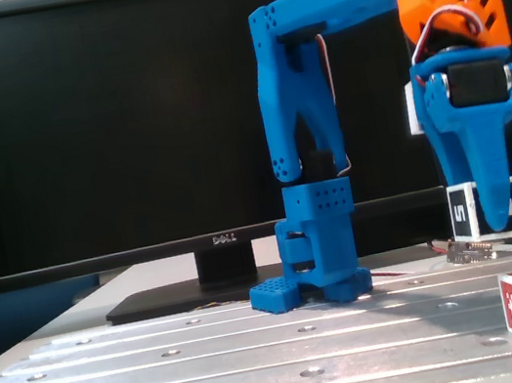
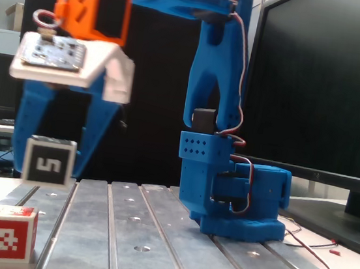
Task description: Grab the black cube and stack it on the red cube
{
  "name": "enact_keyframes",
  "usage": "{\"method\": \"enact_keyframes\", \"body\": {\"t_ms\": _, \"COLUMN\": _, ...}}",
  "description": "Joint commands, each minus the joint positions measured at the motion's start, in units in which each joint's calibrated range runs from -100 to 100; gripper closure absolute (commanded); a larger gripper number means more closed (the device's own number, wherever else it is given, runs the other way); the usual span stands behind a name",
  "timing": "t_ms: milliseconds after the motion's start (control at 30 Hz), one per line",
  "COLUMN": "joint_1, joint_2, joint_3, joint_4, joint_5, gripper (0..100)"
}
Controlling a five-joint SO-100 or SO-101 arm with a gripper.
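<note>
My jaws are closed on the black cube (image 2: 48,161), holding it clear above the bench (image 2: 153,249). The red cube (image 2: 9,233) rests on the bench, just below and slightly left of it in a fixed view.

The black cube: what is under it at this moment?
Under the black cube, gripped by the claw, there is only air, then the metal table. The red cube sits lower, slightly left in this fixed view. The black cube's underside is not visible.
</note>
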Motion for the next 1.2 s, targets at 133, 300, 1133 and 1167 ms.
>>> {"method": "enact_keyframes", "body": {"t_ms": 133, "joint_1": 1.2, "joint_2": 6.0, "joint_3": -11.1, "joint_4": 3.0, "joint_5": 1.0, "gripper": 81}}
{"method": "enact_keyframes", "body": {"t_ms": 300, "joint_1": 1.1, "joint_2": 8.1, "joint_3": -12.4, "joint_4": 2.5, "joint_5": 0.7, "gripper": 81}}
{"method": "enact_keyframes", "body": {"t_ms": 1133, "joint_1": -0.5, "joint_2": 10.2, "joint_3": -12.5, "joint_4": -1.3, "joint_5": -0.3, "gripper": 81}}
{"method": "enact_keyframes", "body": {"t_ms": 1167, "joint_1": -0.5, "joint_2": 10.2, "joint_3": -12.3, "joint_4": -1.4, "joint_5": -0.3, "gripper": 81}}
